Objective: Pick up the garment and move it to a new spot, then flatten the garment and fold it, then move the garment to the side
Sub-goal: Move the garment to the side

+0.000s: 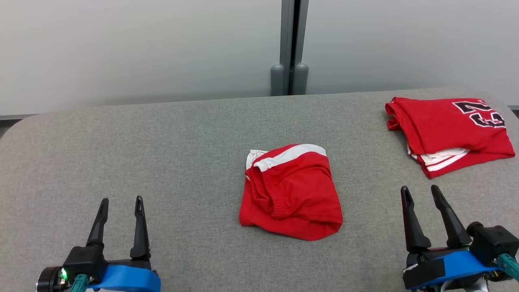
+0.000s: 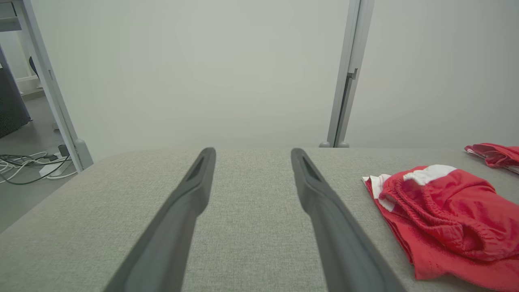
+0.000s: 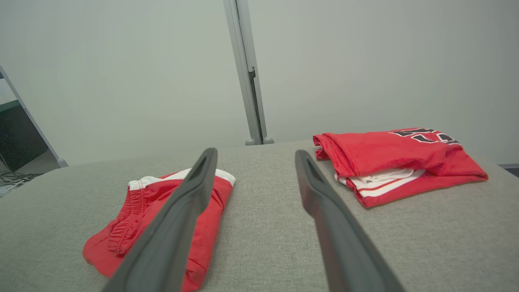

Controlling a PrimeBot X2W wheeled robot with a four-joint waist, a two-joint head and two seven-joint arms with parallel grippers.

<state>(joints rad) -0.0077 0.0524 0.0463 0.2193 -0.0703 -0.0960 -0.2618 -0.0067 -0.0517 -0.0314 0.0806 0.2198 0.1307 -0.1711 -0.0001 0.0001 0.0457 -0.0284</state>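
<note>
The left gripper [image 1: 122,199] sits low at the near left of the grey fabric-covered table [image 1: 162,162], its two long dark fingers spread wide with nothing between them. The right gripper [image 1: 419,187] mirrors it at the near right, jaws equally wide and empty. Both point away from the robot and neither touches cloth, which looks like a ready stance on either side of the work rather than a grasp in progress. Between them, a little farther out on the middle of the table, lies the red pair of sports shorts with a white side stripe and gathered elastic waistband [image 1: 290,190]. It is bunched into a loose, rounded bundle, the waistband turned toward the left gripper's side. This is most likely the garment to be handled, since it lies rumpled and central, within reach of both arms. Well apart from it, at the far right of the table, rests a red jersey with black-and-white lettering and white trim [image 1: 448,134], folded flat. Its place at the edge suggests a finished piece set aside, leaving the centre free for spreading the shorts.
</note>
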